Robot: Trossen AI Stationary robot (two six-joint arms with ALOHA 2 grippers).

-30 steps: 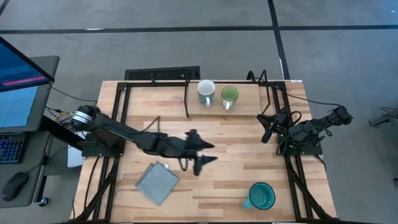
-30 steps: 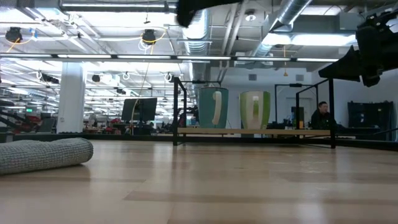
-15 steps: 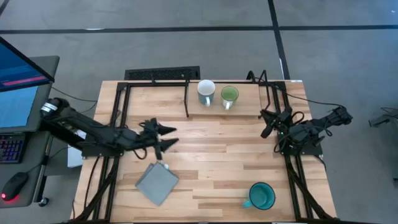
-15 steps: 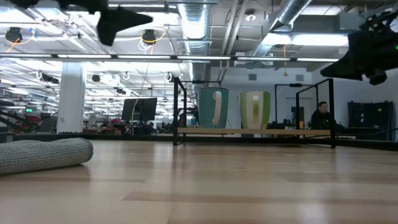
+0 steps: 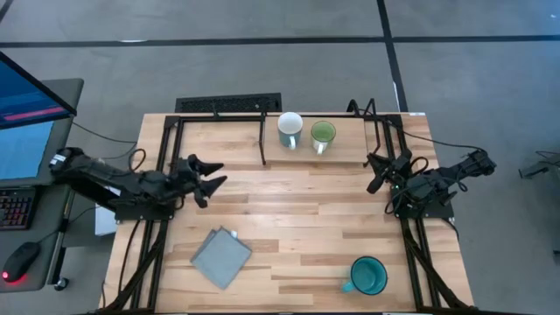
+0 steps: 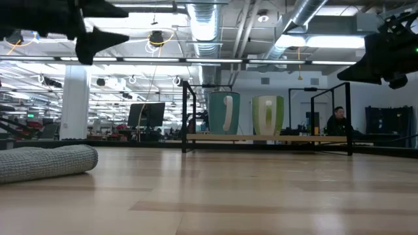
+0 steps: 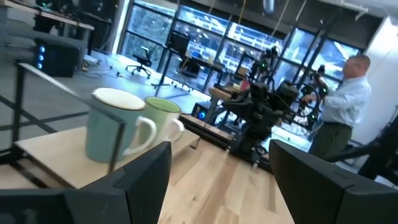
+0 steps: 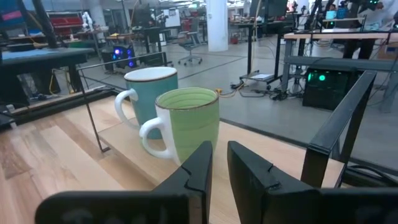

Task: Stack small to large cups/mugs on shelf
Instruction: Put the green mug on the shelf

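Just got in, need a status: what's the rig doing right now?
Nothing is held right now. Two mugs, the white-lined blue-teal mug and the green mug, stand side by side on the shelf, not stacked. The teal mug sits on the tabletop at the near right. The left gripper hangs open above the table's left side, near a grey cloth. The right gripper waits at the right edge, nearly shut and empty.
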